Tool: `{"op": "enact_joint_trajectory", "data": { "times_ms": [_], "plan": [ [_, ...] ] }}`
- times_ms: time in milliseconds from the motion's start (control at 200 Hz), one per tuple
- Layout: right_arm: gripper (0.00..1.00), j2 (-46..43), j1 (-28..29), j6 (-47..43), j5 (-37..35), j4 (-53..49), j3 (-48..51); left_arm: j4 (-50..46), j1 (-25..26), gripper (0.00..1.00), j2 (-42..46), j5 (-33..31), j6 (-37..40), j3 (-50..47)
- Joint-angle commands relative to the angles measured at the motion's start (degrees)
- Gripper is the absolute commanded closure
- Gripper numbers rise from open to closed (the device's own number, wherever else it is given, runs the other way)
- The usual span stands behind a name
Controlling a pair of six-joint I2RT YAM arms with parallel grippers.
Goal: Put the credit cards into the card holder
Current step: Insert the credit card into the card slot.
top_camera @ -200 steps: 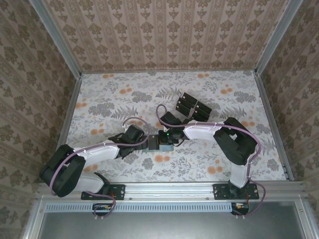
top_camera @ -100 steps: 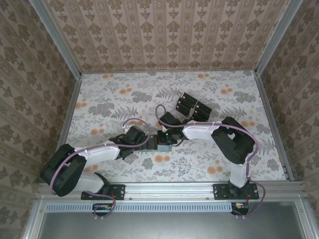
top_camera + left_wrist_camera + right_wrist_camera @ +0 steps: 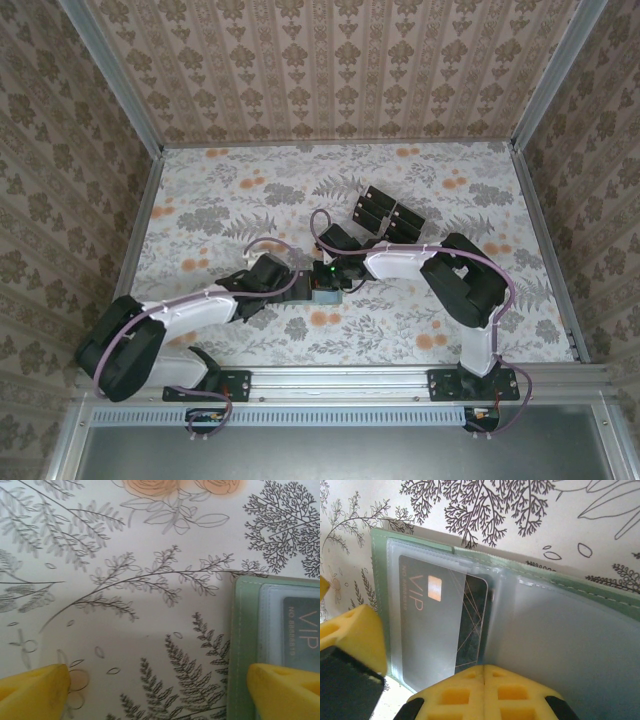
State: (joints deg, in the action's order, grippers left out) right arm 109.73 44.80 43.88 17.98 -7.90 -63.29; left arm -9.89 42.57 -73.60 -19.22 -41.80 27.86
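The sage-green card holder (image 3: 378,575) lies open on the flowered table between both grippers (image 3: 323,294). A dark credit card (image 3: 437,625) marked VIP sits mostly inside its left clear sleeve, with one end sticking out toward the fold. My right gripper (image 3: 484,687) is shut, and its yellow tips press down at the card's near edge by the fold. My left gripper (image 3: 157,692) is wide open, one fingertip (image 3: 285,690) over the holder's (image 3: 244,630) left border and the other on bare table. More black credit cards (image 3: 385,213) stand in a clear tray behind.
The clear slotted tray (image 3: 397,226) sits just behind the right arm's wrist. Patterned walls ring the table on three sides. The left gripper's yellow fingertip (image 3: 357,635) crowds the holder's left edge. Open tabletop lies at the far left and near right.
The left arm's elbow has slid slightly left and toward the near edge. Both grippers stay at the card holder in the same states.
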Motion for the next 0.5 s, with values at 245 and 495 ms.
{"op": "enact_joint_trajectory", "data": {
  "times_ms": [245,495],
  "plan": [
    [1.0,1.0,0.2,0.7,-0.1,0.1,-0.4,-8.5,-4.2,0.0,0.4,-1.8,0.6,1.9],
    [1.0,1.1,0.2,0.4,0.6,-0.1,-0.7,-2.5,-3.9,0.0,-2.5,1.5,1.3,0.5]
  ]
}}
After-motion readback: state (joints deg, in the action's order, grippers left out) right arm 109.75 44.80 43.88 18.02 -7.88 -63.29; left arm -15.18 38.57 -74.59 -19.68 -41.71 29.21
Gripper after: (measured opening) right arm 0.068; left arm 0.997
